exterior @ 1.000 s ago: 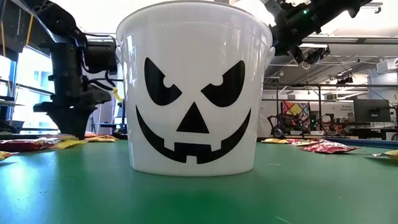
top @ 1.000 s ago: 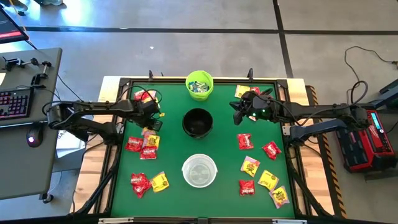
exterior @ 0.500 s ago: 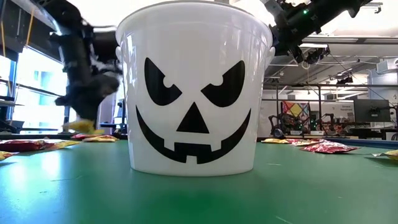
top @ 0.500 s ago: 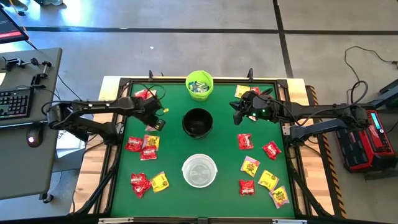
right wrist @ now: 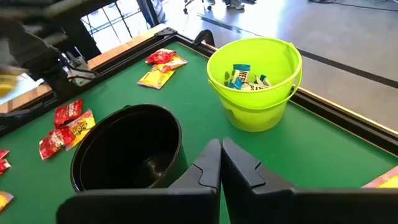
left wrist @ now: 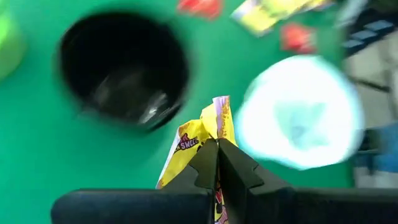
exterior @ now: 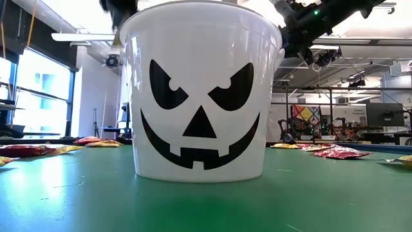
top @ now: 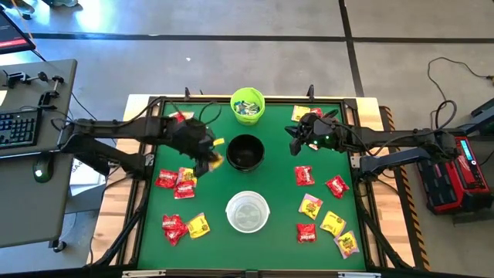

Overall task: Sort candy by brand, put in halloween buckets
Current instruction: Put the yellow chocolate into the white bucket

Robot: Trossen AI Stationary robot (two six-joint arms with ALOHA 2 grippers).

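A yellow candy packet [left wrist: 198, 138] hangs from my left gripper [top: 213, 154], which is shut on it in the air just left of the black bucket [top: 245, 152]. The lime green bucket [top: 248, 105] at the far edge holds pale blue-white candy [right wrist: 244, 76]. The white bucket [top: 248, 211], with a black jack-o'-lantern face [exterior: 201, 90], stands near the front. My right gripper [right wrist: 220, 163] hovers shut and empty to the right of the black bucket [right wrist: 127, 152]. My left gripper pinches the yellow packet between its two fingers [left wrist: 231, 168] at one end of the wrapper [left wrist: 214, 127]. The fingers slant downward from the table's left side. The packet is lifted clear of the table, its free end sticking out beyond the fingertips.
Red and yellow packets lie on the green mat left of the buckets [top: 176, 181] [top: 184, 226] and right of them [top: 320, 205] [top: 304, 175]. More lie at the far left [top: 179, 118] and far right [top: 302, 113]. A black frame [top: 147, 193] edges the mat.
My left gripper has risen from the mat with the yellow packet, swung toward the table's right to the black bucket's side, and rolled its wrist. The packet, low at the mat before, now hangs clear in the air.
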